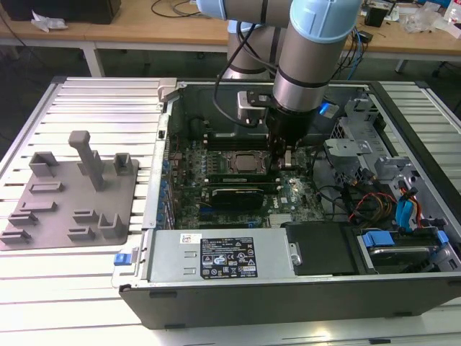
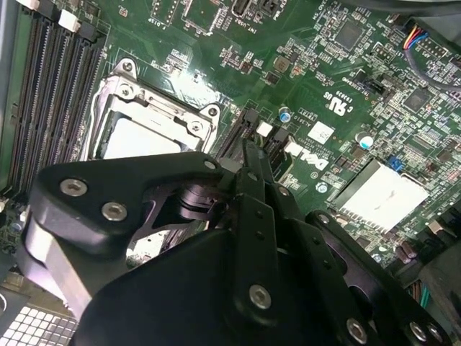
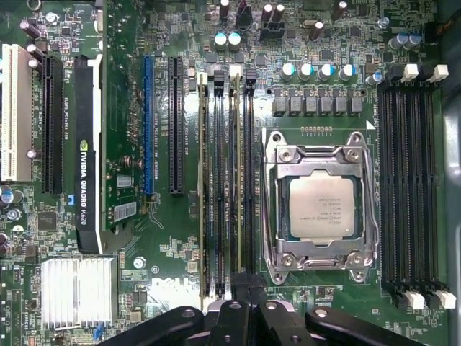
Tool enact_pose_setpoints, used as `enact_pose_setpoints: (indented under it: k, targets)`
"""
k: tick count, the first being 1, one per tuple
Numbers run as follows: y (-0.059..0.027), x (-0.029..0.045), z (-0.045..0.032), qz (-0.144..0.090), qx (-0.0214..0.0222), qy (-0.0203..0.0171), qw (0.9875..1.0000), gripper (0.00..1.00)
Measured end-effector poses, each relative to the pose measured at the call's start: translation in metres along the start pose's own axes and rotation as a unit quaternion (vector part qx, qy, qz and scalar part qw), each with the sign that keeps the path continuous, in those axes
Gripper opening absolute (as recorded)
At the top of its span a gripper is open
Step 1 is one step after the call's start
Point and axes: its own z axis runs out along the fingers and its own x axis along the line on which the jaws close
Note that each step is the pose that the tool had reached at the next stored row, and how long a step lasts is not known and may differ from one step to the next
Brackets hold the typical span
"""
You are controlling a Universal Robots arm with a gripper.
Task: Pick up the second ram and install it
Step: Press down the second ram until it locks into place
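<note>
The second ram (image 3: pixel 236 180) shows edge-on as a thin green stick standing in a black memory slot next to the processor socket (image 3: pixel 320 209). My gripper (image 3: pixel 241 287) is over the near end of that stick with its fingers pressed together. Whether the tips touch the stick I cannot tell. Seen from the exterior view, the gripper (image 1: pixel 283 160) reaches down inside the open computer case, just beside the processor (image 1: pixel 243 162). The second wrist view has the shut gripper (image 2: pixel 248 155) pointing at the end of the slot, close to a white latch (image 2: pixel 264 130).
Another thin stick (image 3: pixel 205 180) stands two slots over. A graphics card (image 3: pixel 86 144) and a heatsink (image 3: pixel 78 292) lie beyond it. Four dark slots (image 3: pixel 410 180) flank the socket's other side. Cables (image 1: pixel 374 202) crowd the exterior view's right; a grey fixture plate (image 1: pixel 72 194) lies left.
</note>
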Motion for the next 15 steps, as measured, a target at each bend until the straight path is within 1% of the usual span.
enact_pose_setpoints:
  k: [6,7,8,9,10,13,15]
  targets:
    - [0.0,0.0,0.0006,0.0,0.0,0.0,1.0,0.08]
    - [0.0,-0.0002,-0.0004,0.0,0.0002,-0.0006,1.0,0.08]
    - [0.0002,-0.0001,-0.0039,0.0,0.0,-0.0001,1.0,0.08]
    - [0.0004,-0.0003,-0.01,0.0,0.0,-0.0001,1.0,0.08]
    - [0.0005,-0.0004,-0.014,0.0,0.0,-0.0001,1.0,0.08]
    - [0.0006,-0.0004,-0.0141,0.0,0.0,0.0,1.0,0.08]
    - [0.0031,-0.0003,-0.0141,0.0,0.0,0.0,1.0,0.08]
